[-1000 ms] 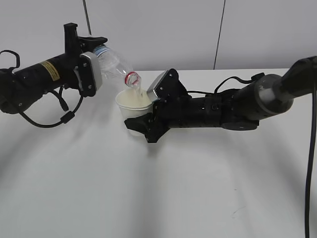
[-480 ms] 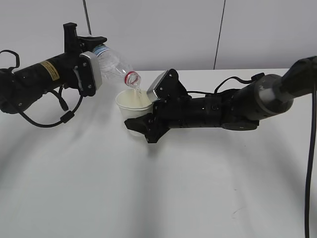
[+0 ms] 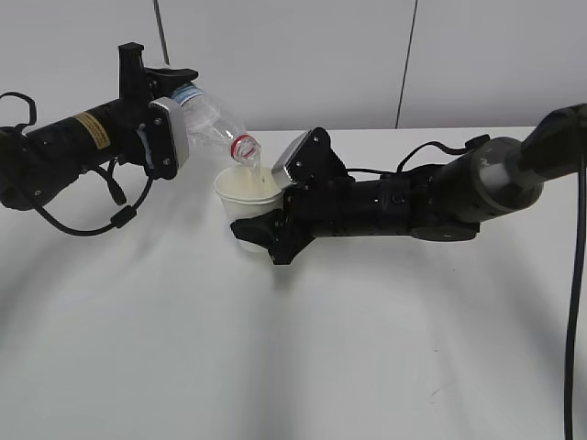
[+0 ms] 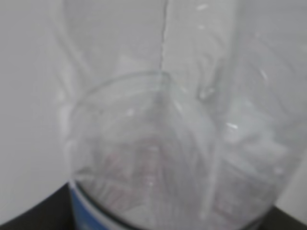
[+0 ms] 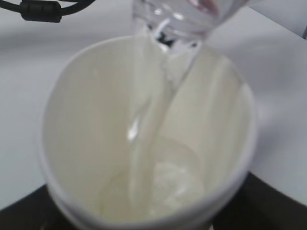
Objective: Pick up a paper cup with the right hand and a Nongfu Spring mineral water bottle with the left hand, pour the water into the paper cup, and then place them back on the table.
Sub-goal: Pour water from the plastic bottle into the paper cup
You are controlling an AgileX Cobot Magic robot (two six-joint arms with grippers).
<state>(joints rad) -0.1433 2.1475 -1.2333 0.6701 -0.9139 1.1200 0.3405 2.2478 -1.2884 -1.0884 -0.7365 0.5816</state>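
Exterior view. The left hand [image 3: 158,124] is clamped on the base end of the bottle [image 3: 213,121], with the bottle's long axis running from that gripper down and to the right, mouth lowermost. The red neck ring sits just above the rim of the cup [image 3: 246,197], directly over the opening. The right hand [image 3: 261,231] grips the cup by its lower body, holding it upright and slightly clear of the table [image 3: 293,348]. The two grippers lie close together, the bottle gripper up and to the left of the cup gripper.

Left wrist view. The frame is filled by the clear bottle [image 4: 163,153] seen along its length, with the label's edge at the bottom. The fingertips show at the bottom corners, and the cup cannot be made out.

Right wrist view. The cup [image 5: 144,139] sits directly ahead of the gripper, its open mouth facing the camera. The bottle mouth [image 5: 187,17] hangs just above the far rim. Water [image 5: 153,115] falls in a stream down the inner wall and pools in the bottom; the cup is far from full.

Judgement: pouring is in progress. The next move turns on the bottle mouth staying over the cup opening until the bottle is righted, after which both are to be set down.
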